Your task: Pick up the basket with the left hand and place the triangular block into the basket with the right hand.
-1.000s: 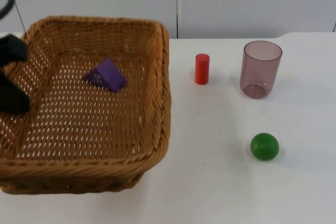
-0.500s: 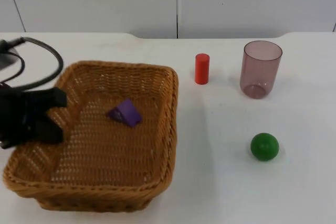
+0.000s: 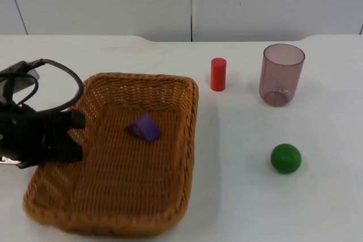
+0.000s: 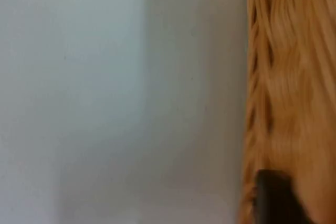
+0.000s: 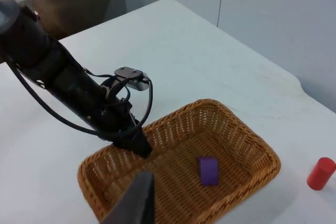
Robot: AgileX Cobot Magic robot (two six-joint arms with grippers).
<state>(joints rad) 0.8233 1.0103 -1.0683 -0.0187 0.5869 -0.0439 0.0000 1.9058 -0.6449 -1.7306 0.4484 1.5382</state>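
Top view, read from the left: the left gripper (image 3: pixel 71 134) was opening to let go of the left wall of the basket (image 3: pixel 170 157), one finger inside and one outside. The left wrist view agreed, with the woven rim (image 4: pixel 273 77) right against a black fingertip. The basket looked level and low over the table (image 3: pixel 238 196); whether it was resting there or just off the surface could not be told.

The purple triangular block (image 3: pixel 144 127) lay loose on the basket floor, toward the back, touching no wall. So the placing looked done.

Further right, and well apart from the basket, stood the red cylinder (image 3: pixel 218 74) and the tinted cup (image 3: pixel 281 75), with the green ball (image 3: pixel 285 158) nearer the front. The right gripper (image 5: pixel 137 203) hung high above the scene, looking down on the basket; whether its jaws were parted or closed could not be told.

The risk, as I judged it, had lain in the one-sided hold. A grip on a single wall lets the basket sag away from the fingers, and a jerk or tilt could slide the block or slip the rim free.
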